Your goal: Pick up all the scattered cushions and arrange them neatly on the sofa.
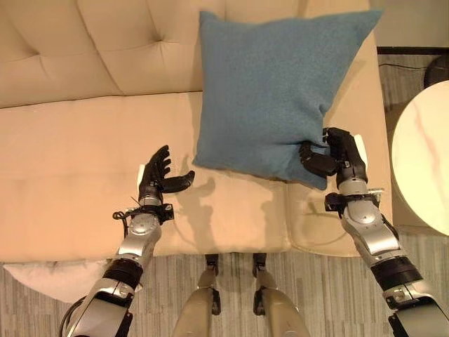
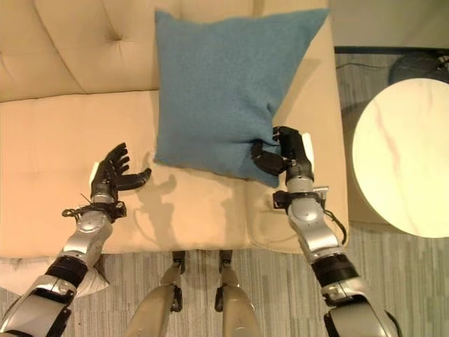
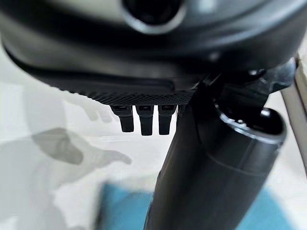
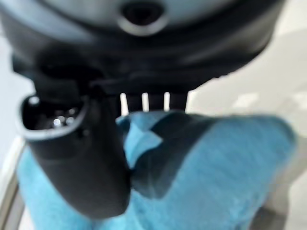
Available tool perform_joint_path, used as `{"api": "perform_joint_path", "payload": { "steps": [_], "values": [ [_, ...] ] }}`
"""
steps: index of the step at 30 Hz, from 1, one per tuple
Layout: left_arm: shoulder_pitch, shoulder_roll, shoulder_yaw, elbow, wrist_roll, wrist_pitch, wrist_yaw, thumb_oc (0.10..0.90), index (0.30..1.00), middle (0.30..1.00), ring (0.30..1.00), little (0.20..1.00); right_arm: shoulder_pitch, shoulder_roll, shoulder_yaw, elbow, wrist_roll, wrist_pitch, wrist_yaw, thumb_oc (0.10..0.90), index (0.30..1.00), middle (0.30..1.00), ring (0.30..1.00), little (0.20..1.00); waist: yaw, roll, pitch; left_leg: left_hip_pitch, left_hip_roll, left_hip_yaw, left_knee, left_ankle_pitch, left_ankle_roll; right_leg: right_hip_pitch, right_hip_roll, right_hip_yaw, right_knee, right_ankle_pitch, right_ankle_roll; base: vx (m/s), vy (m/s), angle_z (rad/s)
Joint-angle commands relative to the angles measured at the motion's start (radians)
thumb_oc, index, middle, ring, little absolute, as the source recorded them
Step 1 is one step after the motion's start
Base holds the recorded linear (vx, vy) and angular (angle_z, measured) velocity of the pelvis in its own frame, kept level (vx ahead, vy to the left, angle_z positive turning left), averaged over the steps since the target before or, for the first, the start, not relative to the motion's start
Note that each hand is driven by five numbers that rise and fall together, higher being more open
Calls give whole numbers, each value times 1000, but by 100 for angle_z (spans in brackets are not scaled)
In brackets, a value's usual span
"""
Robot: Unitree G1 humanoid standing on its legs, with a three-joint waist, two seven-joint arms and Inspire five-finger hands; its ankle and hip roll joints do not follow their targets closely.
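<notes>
A blue cushion (image 1: 270,91) leans against the beige sofa's backrest (image 1: 105,49), its lower edge on the seat (image 1: 70,189). My right hand (image 1: 335,156) is shut on the cushion's lower right corner, thumb and fingers pinching the cloth; the right wrist view shows the blue fabric (image 4: 230,167) bunched by the thumb (image 4: 76,158). My left hand (image 1: 158,175) hovers open over the seat, just left of the cushion's lower left corner, not touching it. A white cushion (image 1: 49,277) lies on the floor below the sofa's front edge, partly behind my left arm.
A round white marble-look table (image 1: 424,154) stands close to the sofa's right end. Striped grey carpet (image 1: 316,295) covers the floor in front. The left part of the sofa seat is bare.
</notes>
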Motion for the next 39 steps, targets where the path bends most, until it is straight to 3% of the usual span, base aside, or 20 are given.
{"api": "perform_joint_path", "payload": {
  "steps": [1, 7, 12, 28, 29, 30, 31, 32, 39],
  "values": [
    [-44, 14, 43, -7, -14, -106, 20, 800, 900, 900, 900, 900, -75, -78, -92, -114, 6, -186, -10, 400, 300, 300, 300, 300, -24, -20, -85, 69, -17, -4, 1, -133, -22, 7, -39, 0, 17, -56, 83, 28, 10, -33],
    [-50, 20, 55, -2, -95, -105, -37, 800, 900, 900, 900, 900, -39, -73, -115, -119, 25, -183, 15, 400, 300, 300, 300, 300, -50, -17, -86, 75, -13, 16, 1, -135, -20, 1, -35, 17, 20, -50, 81, 15, 5, -15],
    [-41, -55, 29, -7, -190, -86, -89, 800, 900, 900, 900, 900, -25, -23, -100, -120, 12, -165, 22, 400, 300, 300, 300, 300, -63, -9, -81, 86, -10, 28, 1, -143, -17, 4, -31, 27, 22, -55, 78, 19, -6, -8],
    [-175, -142, -139, 10, -151, -69, -135, 800, 900, 900, 900, 900, -106, 55, -3, -171, -27, -159, 39, 400, 300, 300, 300, 300, -81, -17, -50, 65, -10, 18, 1, -131, -15, -25, -30, 30, 37, -52, 71, -1, -1, 0],
    [-180, -163, -157, -13, -163, -71, -141, 764, 846, 846, 846, 846, -109, 68, 7, -177, -35, -157, 36, 400, 300, 300, 300, 300, -80, -19, -46, 67, -10, 17, 1, -132, -14, -24, -30, 31, 37, -52, 72, 0, 0, 0],
    [-179, -167, -161, -23, -167, -71, -144, 596, 594, 594, 594, 594, -107, 72, 9, -180, -37, -157, 36, 400, 300, 300, 300, 300, -79, -20, -45, 67, -10, 17, 1, -132, -14, -23, -30, 30, 38, -52, 71, 0, 0, 0],
    [-179, -167, -161, -23, -167, -71, -144, 521, 481, 481, 481, 481, -107, 73, 9, -180, -37, -157, 36, 400, 300, 300, 300, 300, -79, -20, -45, 67, -10, 17, 1, -132, -14, -23, -30, 31, 38, -52, 71, 0, 0, 0],
    [-184, -169, -168, -33, -170, -73, -147, 400, 300, 300, 300, 300, -109, 76, 10, -182, -40, -158, 35, 400, 300, 300, 300, 300, -77, -21, -43, 68, -11, 16, 2, -131, -14, -22, -30, 30, 39, -53, 71, 0, 0, 0],
    [-157, -155, -121, -129, -178, -95, -142, 400, 300, 300, 300, 300, -69, 99, -20, -206, -42, -166, 46, 400, 300, 300, 300, 300, -66, -25, -44, 86, -13, 14, 8, -139, -10, -2, -29, 33, 39, -57, 68, 0, 0, 0]
  ]
}}
